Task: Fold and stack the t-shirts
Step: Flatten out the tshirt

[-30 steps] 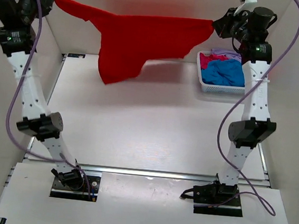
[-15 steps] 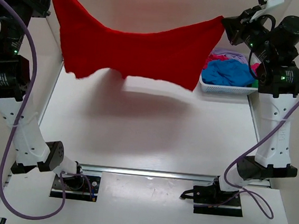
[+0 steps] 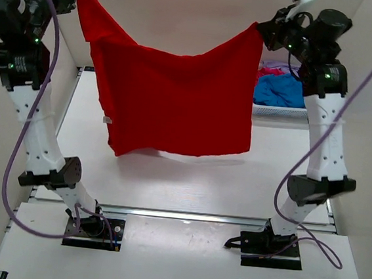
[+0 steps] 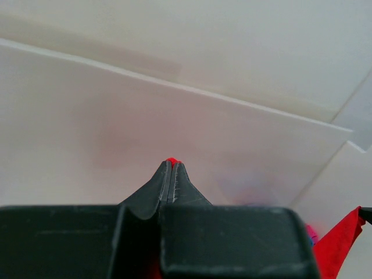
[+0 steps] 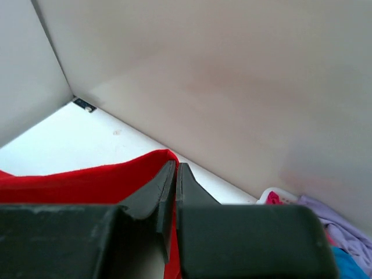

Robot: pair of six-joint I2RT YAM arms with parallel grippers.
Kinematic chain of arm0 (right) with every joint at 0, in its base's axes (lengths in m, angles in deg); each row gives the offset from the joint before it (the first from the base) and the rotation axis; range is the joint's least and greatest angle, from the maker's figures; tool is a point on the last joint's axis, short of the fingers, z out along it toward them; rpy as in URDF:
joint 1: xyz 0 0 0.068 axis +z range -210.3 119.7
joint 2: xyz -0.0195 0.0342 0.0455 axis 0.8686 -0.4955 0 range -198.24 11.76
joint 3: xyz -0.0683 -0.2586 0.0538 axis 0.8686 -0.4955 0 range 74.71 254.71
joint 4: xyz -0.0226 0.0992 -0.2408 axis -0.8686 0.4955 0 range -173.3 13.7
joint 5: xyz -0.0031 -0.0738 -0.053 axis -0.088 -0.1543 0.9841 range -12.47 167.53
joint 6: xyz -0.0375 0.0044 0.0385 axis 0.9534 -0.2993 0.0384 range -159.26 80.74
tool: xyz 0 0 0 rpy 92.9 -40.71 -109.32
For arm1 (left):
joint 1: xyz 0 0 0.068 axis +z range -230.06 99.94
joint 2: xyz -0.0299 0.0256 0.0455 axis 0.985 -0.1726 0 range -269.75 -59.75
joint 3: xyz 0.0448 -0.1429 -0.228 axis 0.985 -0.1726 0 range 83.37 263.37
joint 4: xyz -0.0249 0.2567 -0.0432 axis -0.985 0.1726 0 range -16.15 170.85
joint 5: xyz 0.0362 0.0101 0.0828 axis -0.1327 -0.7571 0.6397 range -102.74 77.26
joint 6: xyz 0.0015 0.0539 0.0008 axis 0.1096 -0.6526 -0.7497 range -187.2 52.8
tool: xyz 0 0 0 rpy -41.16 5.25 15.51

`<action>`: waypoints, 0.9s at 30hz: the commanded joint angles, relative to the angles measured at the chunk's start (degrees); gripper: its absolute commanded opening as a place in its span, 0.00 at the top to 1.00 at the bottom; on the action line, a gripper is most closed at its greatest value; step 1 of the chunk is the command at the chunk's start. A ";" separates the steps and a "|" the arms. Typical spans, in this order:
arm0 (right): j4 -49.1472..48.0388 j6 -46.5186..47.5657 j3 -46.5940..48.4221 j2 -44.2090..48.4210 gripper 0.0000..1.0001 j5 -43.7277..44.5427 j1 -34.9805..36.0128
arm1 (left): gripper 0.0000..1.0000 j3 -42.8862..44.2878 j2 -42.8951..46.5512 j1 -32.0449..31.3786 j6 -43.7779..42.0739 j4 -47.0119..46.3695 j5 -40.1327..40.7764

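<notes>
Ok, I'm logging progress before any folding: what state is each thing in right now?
red t-shirt, unfolded, hanging spread in the air between both grippers.
left gripper, shut on one top corner of the red t-shirt.
right gripper, shut on the other top corner.
blue t-shirt, crumpled in the basket.
magenta t-shirt, crumpled in the basket, behind the blue one.
basket, upright at far right, holding shirts.
</notes>
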 commanded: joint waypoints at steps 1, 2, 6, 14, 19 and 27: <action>0.33 1.61 4.72 -5.71 1.00 1.88 1.05 | 1.00 0.92 -5.09 0.44 -1.75 2.05 1.03; 0.24 1.78 4.91 -7.72 1.00 2.23 1.57 | 1.00 0.92 -5.89 0.52 -2.19 2.14 0.60; -4.75 -0.14 6.49 -13.34 0.99 1.19 0.27 | 1.00 2.76 -13.52 0.44 -1.67 0.83 -0.02; -18.19 -1.73 14.13 -20.92 1.00 -2.77 -1.67 | 1.00 6.37 -18.13 4.56 4.12 -9.70 -6.35; -21.72 -2.35 15.46 -16.71 1.00 -3.21 -4.39 | 1.00 7.33 -12.41 10.45 8.88 -15.87 -9.42; -21.64 -3.32 -0.50 -10.03 1.00 -6.20 -7.30 | 1.00 4.36 -11.52 3.70 -1.30 -2.29 -2.58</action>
